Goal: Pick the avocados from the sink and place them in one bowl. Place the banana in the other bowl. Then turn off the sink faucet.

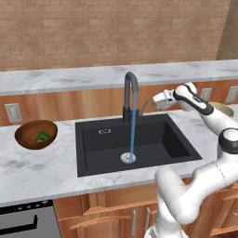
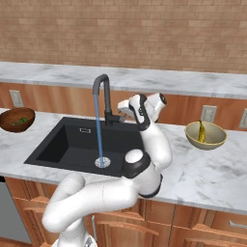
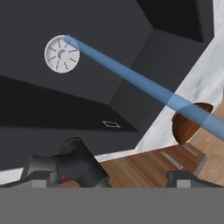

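Your tool (image 1: 148, 105) hangs with its jaws spread wide and nothing between them, just beside the base of the sink faucet (image 1: 130, 93) and close to its small side lever (image 1: 140, 111). In the hand view the two finger tips (image 3: 41, 174) stand far apart, with the dark faucet base (image 3: 74, 164) rising between them, nearer to one of them.

Below your tool lies the black sink (image 1: 135, 142). A blue stream of water (image 1: 133, 125) falls from the spout to the round silver drain (image 1: 128, 157), so the faucet is running.

Far from your tool, across the sink on the marble bench (image 1: 42, 167), sits the dark brown bowl (image 1: 36, 134) with green avocados (image 1: 42, 136) inside it. How many lie in there you cannot tell from these pictures.

On the other side, behind your tool's arm, the pale bowl (image 2: 206, 135) rests on the bench with the yellow banana (image 2: 201, 131) leaning upright inside it.
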